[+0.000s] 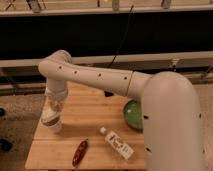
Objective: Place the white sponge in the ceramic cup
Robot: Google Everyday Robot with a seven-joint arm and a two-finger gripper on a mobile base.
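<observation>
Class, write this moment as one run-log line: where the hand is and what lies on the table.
hand: over ceramic cup, table's left | white sponge: not seen | also on table: green bowl, white bottle, dark red item

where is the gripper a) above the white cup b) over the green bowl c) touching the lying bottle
a: the gripper is up above the white cup near the left edge of the table, apart from the green bowl and bottle.

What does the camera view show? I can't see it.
The robot's white arm reaches across a wooden table, its gripper right above a white cup at the table's edge. A green bowl, a lying white bottle and a dark red object sit nearby.
</observation>
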